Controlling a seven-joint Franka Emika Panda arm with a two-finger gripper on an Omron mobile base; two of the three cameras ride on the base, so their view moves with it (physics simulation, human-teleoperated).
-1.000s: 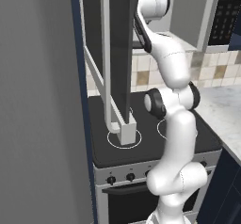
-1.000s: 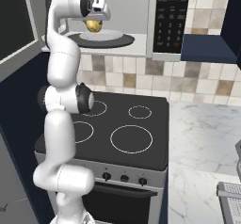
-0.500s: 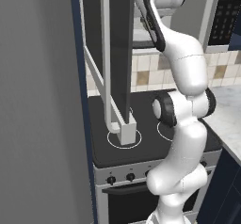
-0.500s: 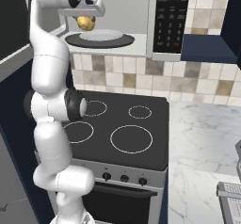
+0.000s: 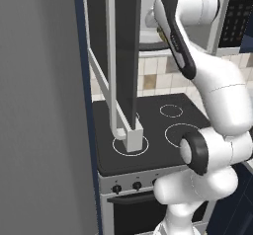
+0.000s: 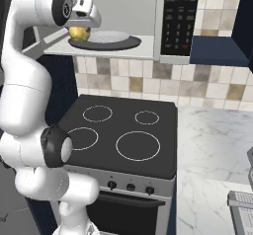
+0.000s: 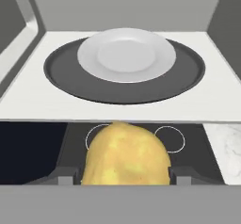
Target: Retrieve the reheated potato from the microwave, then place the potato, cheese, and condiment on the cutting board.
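Observation:
My gripper (image 7: pixel 123 175) is shut on the yellow-brown potato (image 7: pixel 124 155), which sits between the two dark fingertips (image 7: pixel 63 176). In the right base view the potato (image 6: pixel 79 32) hangs under the white hand at the front edge of the open microwave (image 6: pixel 178 21), above the stove. Inside the microwave a bare white plate (image 7: pixel 126 53) lies on the dark round turntable (image 7: pixel 61 75); the plate (image 6: pixel 109 35) also shows from the right. The microwave door (image 5: pixel 121 56) stands swung wide open to the left. The cheese, the condiment and the cutting board are out of view.
A black stove top (image 6: pixel 123 130) with ringed burners lies directly below the hand, with oven knobs along its front. A marble counter (image 6: pixel 207 150) extends to the right, with a grey object (image 6: pixel 242 202) at its near right edge. A tall grey wall (image 5: pixel 39 130) stands at left.
The hand has drawn the potato back out of the microwave, toward the robot and slightly lower, off the plate. The elbow has swung. The grip has stayed the same.

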